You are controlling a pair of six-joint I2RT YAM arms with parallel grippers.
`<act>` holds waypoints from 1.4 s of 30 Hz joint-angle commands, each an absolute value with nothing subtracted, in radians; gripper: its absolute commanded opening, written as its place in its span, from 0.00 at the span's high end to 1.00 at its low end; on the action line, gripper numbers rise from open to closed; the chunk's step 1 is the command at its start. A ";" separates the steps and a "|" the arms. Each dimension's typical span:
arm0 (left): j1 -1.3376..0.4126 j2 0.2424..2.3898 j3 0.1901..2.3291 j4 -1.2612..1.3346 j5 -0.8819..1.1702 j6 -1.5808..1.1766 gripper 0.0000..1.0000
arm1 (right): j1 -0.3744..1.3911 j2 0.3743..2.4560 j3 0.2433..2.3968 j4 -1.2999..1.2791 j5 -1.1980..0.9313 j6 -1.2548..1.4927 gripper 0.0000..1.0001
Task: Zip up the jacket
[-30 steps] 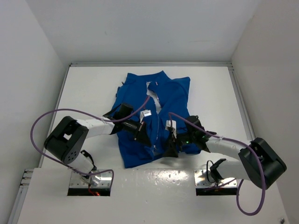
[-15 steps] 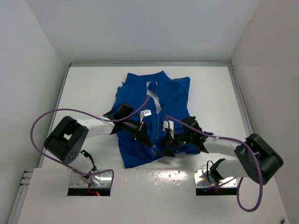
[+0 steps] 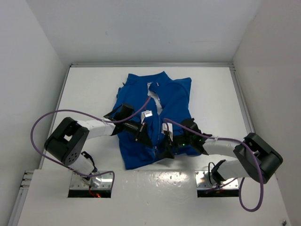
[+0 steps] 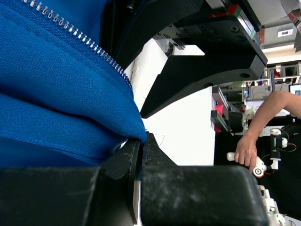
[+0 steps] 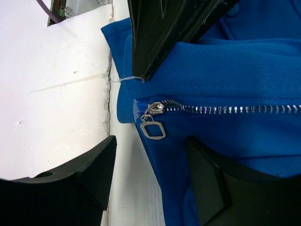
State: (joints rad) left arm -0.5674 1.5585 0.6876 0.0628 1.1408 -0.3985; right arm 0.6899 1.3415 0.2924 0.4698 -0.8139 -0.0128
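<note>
The royal-blue jacket [image 3: 157, 101] lies flat on the white table, collar far, hem near. My left gripper [image 3: 146, 139] is shut on the jacket's hem fabric [image 4: 70, 127] beside the silver zipper teeth [image 4: 89, 44]. My right gripper [image 3: 165, 149] is open at the hem's bottom edge. In the right wrist view the silver slider with its square pull tab [image 5: 153, 126] sits at the zipper's bottom end, between my two open fingers [image 5: 80, 172] and untouched. The left gripper's black fingers [image 5: 164, 33] press the fabric just above the slider.
The table's near edge with a seam [image 5: 109, 94] runs right under the hem. White walls enclose the table on three sides. Purple cables [image 3: 47, 117] loop off both arms. A person's arm [image 4: 256, 132] shows beyond the table in the left wrist view.
My right gripper has moved left along the hem toward the zipper's bottom end. The left gripper has stayed shut on the hem.
</note>
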 commanded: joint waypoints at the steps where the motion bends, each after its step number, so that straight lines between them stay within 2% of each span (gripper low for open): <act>1: -0.568 1.557 0.716 0.100 1.177 -0.402 1.00 | 0.696 1.347 0.330 0.551 -0.825 -0.009 0.41; 14: -0.577 1.566 0.716 0.109 1.167 -0.411 1.00 | 0.710 1.365 0.347 0.577 -0.815 -0.009 0.61; 18: -0.577 1.566 0.716 0.109 1.167 -0.411 1.00 | 0.710 1.364 0.348 0.574 -0.815 -0.015 0.80; 22: -0.577 1.566 0.716 0.098 1.167 -0.387 1.00 | 0.704 1.348 0.338 0.563 -0.819 -0.031 0.91; 31: -0.577 1.536 0.716 -0.041 1.126 -0.243 1.00 | 0.640 1.293 0.339 0.476 -0.856 -0.058 1.00; 42: -0.577 1.536 0.716 -0.077 1.103 -0.193 1.00 | 0.588 1.318 0.397 0.426 -0.833 0.050 1.00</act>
